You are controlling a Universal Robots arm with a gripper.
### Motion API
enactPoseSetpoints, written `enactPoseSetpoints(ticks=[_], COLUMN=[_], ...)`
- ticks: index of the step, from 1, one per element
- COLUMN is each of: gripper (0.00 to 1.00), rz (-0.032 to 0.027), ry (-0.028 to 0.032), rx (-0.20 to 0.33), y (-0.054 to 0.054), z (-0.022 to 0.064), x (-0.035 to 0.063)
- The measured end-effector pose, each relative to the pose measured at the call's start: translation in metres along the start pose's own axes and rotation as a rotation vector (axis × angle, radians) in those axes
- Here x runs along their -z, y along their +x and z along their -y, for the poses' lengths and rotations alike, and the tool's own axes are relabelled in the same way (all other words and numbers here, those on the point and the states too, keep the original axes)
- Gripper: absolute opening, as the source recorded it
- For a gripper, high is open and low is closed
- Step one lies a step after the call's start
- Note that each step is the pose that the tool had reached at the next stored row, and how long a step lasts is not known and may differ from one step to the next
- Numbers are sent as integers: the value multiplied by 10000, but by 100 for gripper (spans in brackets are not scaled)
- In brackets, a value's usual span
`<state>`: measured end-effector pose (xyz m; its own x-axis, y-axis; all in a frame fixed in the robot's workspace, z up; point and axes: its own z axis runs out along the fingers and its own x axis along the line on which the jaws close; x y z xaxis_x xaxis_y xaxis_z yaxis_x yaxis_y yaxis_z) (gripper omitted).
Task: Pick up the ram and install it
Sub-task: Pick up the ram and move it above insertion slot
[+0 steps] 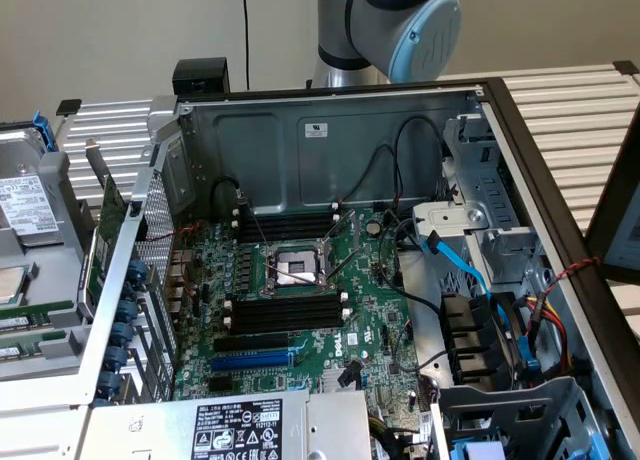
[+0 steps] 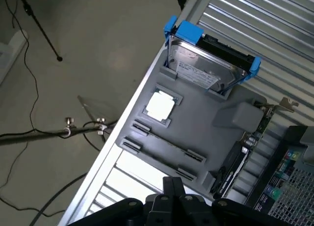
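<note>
On tray (image 2: 211,137), ram (image 2: 169,144) nr closed fingers (image 2: 172,187)

- Ribbed metal table (image 1: 570,110), pale slats running across the whole top.
- Bears an open computer case (image 1: 330,140), motherboard (image 1: 300,310) facing up.
- Bears a grey tray (image 2: 206,123) beside the case, at the exterior view's left.
- Holds in that tray a hard drive (image 2: 206,64) in a blue bracket (image 2: 184,30), a pale square chip (image 2: 160,106) lying flat, and a green expansion card (image 2: 248,142) standing on edge on the side towards the case.
</note>
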<state>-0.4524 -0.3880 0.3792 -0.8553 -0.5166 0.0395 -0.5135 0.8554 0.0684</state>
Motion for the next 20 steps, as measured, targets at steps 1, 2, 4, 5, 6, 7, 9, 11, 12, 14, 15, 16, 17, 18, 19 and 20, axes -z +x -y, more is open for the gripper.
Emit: enactPoseSetpoints(ticks=[1, 2, 4, 5, 6, 7, 9, 11, 12, 14, 15, 16, 17, 18, 19, 20], gripper=[11, 11, 11, 11, 11, 11, 11, 11, 11, 11, 11, 11, 11, 11, 11, 11], rz=[-12, -25, -50, -62, -72, -80, -94, -96, -86, -51, -33, -21, -8, 6, 14, 21], ry=[7, 15, 29, 36, 45, 54, 76, 109, 131, 189, 218, 243, 269, 296, 316, 335], rx=[185, 365, 723, 902, 1082, 1266, 1626, 1990, 2170, 2542, 2727, 2909, 3089, 3280, 3449, 3629], y=[0, 0, 0, -1, -1, -1, -1, -1, -1, -1, -1, -1, -1, -1, -2, -2], z=[0, 0, 1, 1, 1, 1, 1, 1, 1, 1, 2, 2, 2, 2, 2, 2], x=[-3, -5, -10, -12, -14, -17, -20, -21, -23, -26, -28, -28, -28, -30, -31, -32])
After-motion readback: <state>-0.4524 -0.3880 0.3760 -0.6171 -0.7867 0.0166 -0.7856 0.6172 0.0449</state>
